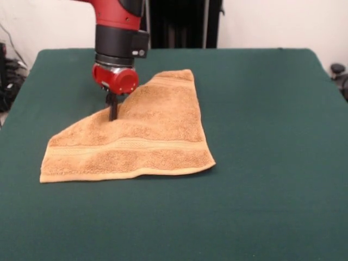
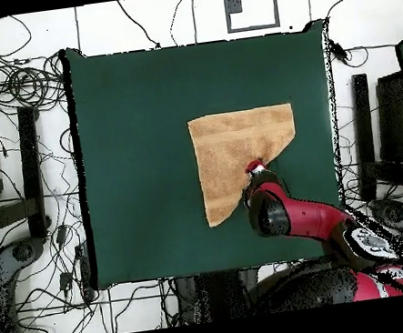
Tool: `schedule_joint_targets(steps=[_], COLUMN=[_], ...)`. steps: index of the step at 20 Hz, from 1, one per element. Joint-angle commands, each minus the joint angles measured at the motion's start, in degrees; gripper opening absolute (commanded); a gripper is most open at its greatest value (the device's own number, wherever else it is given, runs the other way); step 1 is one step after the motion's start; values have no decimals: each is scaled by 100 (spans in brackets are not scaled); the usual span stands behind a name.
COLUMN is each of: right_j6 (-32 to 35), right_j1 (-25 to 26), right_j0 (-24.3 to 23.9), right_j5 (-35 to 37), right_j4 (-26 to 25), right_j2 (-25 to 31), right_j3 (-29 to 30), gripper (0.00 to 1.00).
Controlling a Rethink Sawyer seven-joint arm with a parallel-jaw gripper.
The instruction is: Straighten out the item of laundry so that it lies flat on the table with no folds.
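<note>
Green felt table (image 1: 272,163); tan towel (image 1: 147,141) folded diagonally; white walls.

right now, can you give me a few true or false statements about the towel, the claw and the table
1. The towel lies fully flat as a rectangle. False: one corner is folded over, leaving a slanted edge.
2. The claw is down at the towel's folded edge. True.
3. The towel hangs over the table edge. False: it lies wholly on the green surface.
4. The towel is orange-tan with woven band stripes. True.
5. A second cloth lies on the table. False: only one towel.
</note>
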Motion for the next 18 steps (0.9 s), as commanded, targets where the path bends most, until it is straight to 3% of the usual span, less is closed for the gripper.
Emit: schedule_joint_targets(steps=[1,6,14,18], right_j6=[606,557,144,108], right_j1=[1388,1242,1099,1056], right_j0=[493,557,489,477], right_j5=[3494,3945,5453,5753], right_j4=[1257,1690,1899,1882], right_j2=[-153,-226,-189,-202], right_j3=[461,629,478,427], gripper=[0,0,0,0])
